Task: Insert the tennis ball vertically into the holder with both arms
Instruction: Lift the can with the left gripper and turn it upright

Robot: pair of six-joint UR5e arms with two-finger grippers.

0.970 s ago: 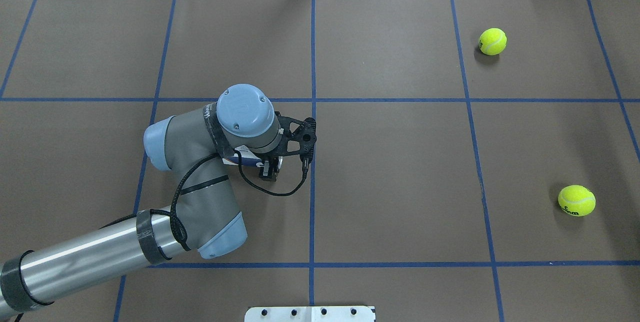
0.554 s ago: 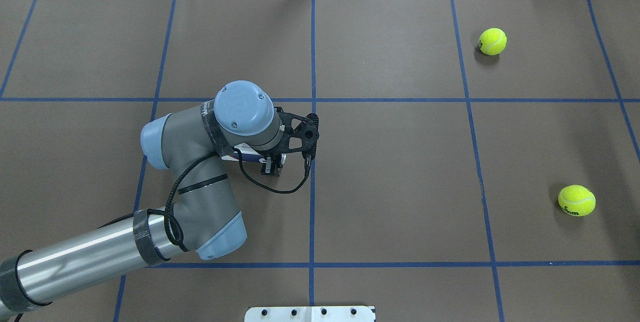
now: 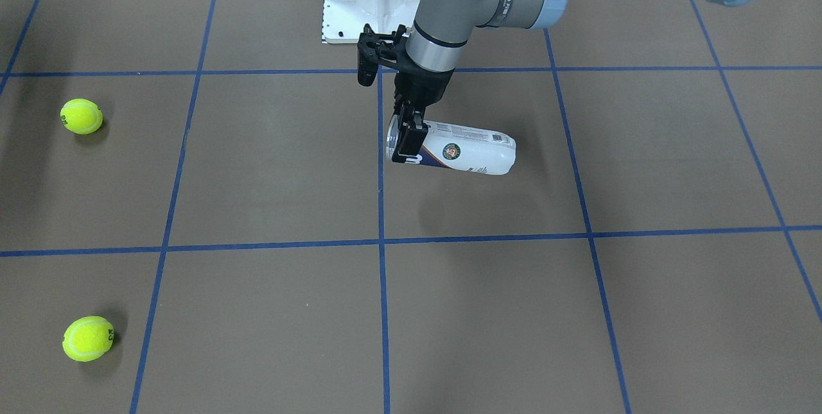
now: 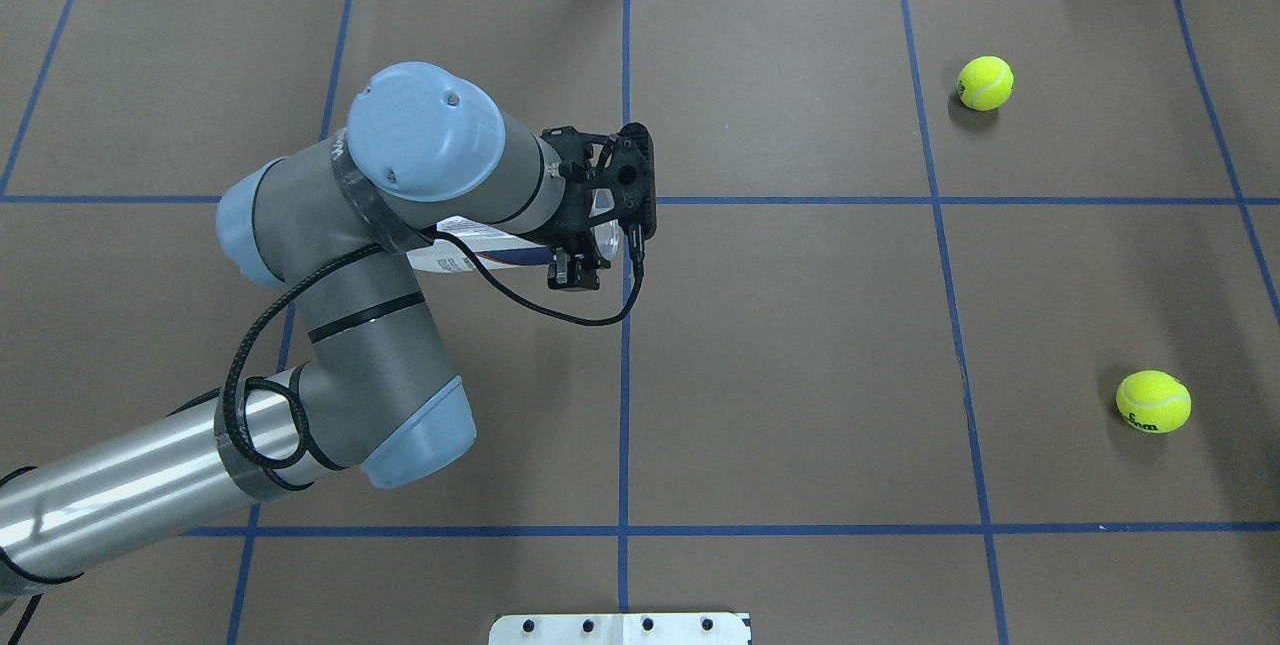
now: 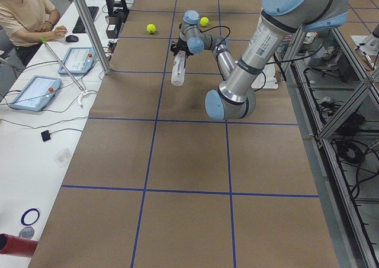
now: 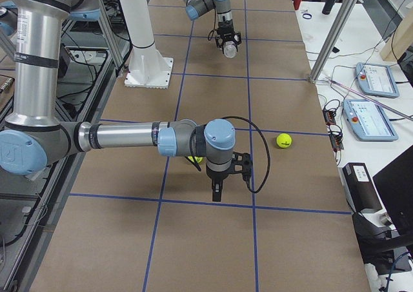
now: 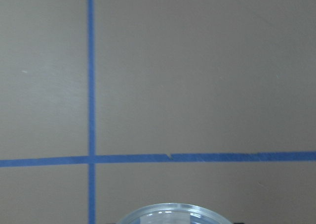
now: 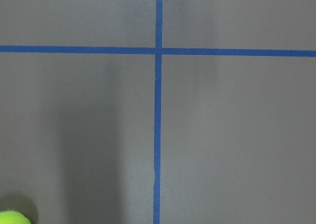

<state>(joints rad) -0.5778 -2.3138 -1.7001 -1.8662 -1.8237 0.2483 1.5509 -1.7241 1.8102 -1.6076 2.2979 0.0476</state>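
Left gripper (image 3: 407,139), mine, clamped on the holder (image 3: 472,154) near its open end; the holder hangs clear of the table (image 3: 257,176), its shadow apart below it. From overhead my left wrist (image 4: 430,145) hides most of the holder, and the wrist camera catches only its clear rim (image 7: 173,211). Right gripper (image 6: 217,192): seen in a side view alone, empty, so I cannot tell whether it is open. Count: one holder; two tennis balls, one ball (image 3: 81,116) nearer my base, the other ball (image 3: 88,339) farther out.

Nothing reads clearly — the holder (image 3: 462,154) shows a round emblem (image 3: 451,151), with a barcode (image 3: 498,138) at its 2 o'clock; dark lettering on one tennis ball (image 4: 1153,401) is blurred.
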